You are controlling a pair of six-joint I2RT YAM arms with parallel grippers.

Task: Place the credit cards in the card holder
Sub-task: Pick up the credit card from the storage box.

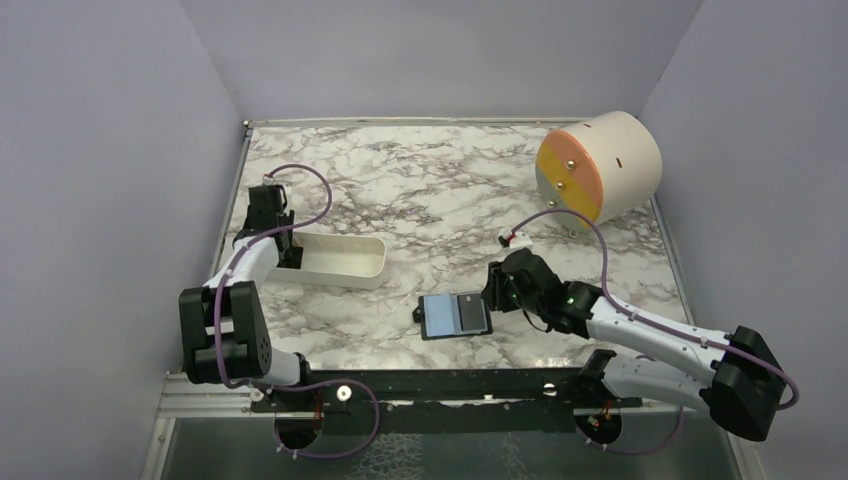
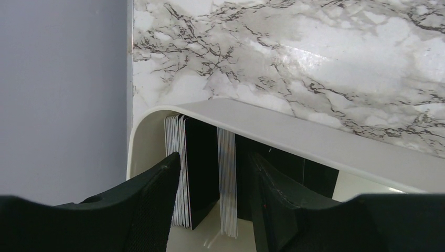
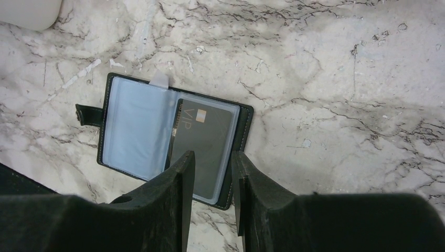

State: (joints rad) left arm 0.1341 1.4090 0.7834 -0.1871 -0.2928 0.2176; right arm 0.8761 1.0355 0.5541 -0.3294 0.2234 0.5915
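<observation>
The left jaws reach into the left end of the white tray (image 1: 345,262), which sits at the left of the marble counter (image 1: 420,190). In the left wrist view the two black fingers (image 2: 157,199) stand about half open, one on each side of a row of cards (image 2: 202,168) set on edge against the tray's rounded end. A thick pack with white edges and a black face stands nearest that end. A thin pack (image 2: 226,178) stands apart in the middle of the gap, and more black cards show behind the other finger. Space shows on both sides of the thin pack, so the jaws grip nothing.

The holder (image 1: 455,316) lies open and flat near the middle of the counter, well apart from the tray. Its light blue sleeves (image 3: 136,131) face up and its strap points left. A dark grey VIP card (image 3: 207,131) sits in the right-hand sleeve. The right jaws hover at the holder's near right edge, fingers (image 3: 168,210) a narrow way apart with nothing between them. Whether the tips touch the holder I cannot tell.

A pale drum (image 1: 600,165) with an orange and yellow face lies on its side at the far right corner.
</observation>
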